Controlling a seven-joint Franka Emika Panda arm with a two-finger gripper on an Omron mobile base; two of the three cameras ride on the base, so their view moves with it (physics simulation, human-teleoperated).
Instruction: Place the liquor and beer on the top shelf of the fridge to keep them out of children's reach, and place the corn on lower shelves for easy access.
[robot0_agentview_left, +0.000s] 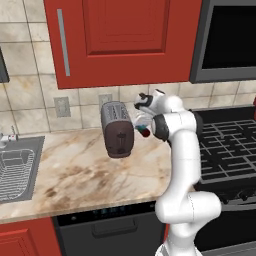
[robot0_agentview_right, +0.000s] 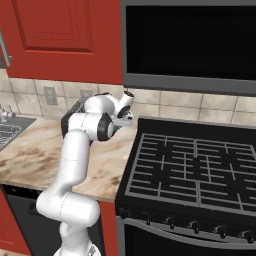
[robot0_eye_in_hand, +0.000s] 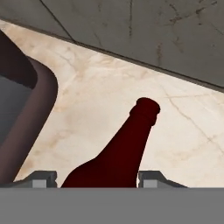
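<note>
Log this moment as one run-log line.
stage: grasping beer | dark red-brown glass beer bottle between jaws | beside grey toaster | marble counter

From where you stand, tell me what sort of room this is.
A home kitchen, by the look of it: a gas stove with black grates, a marble-look counter carrying a toaster, a steel sink at the counter's end, and red cabinets above.
</note>
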